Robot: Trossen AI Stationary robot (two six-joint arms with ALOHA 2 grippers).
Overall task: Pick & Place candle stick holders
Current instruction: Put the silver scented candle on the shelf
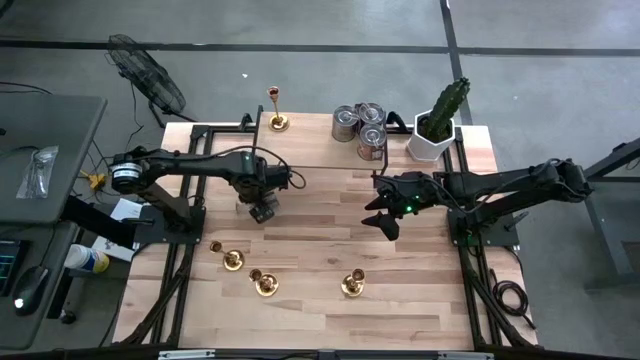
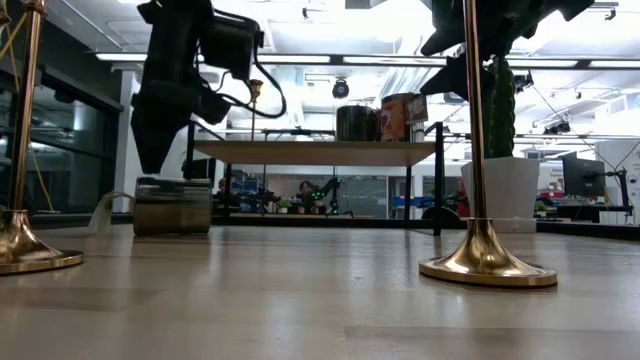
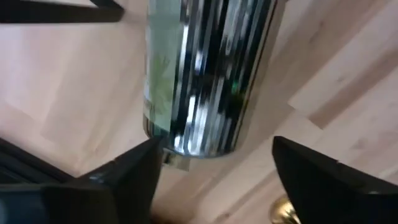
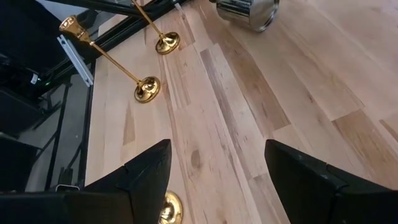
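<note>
Three gold candle stick holders stand on their round bases near the table's front edge (image 1: 232, 259) (image 1: 265, 283) (image 1: 352, 285). A fourth (image 1: 277, 108) stands on the raised shelf at the far left. My left gripper (image 1: 262, 203) is open just above a silver tin can (image 2: 172, 205) that lies on its side on the table. In the left wrist view the can (image 3: 205, 74) shows between and beyond the fingers, which do not touch it. My right gripper (image 1: 385, 215) is open and empty above the table's middle right. Its wrist view shows two holders (image 4: 144, 87) (image 4: 166, 42) ahead.
A raised wooden shelf (image 1: 310, 150) along the far side carries several tin cans (image 1: 360, 125). A white pot with a cactus (image 1: 438, 128) stands at the far right. Bare wood lies between the two grippers.
</note>
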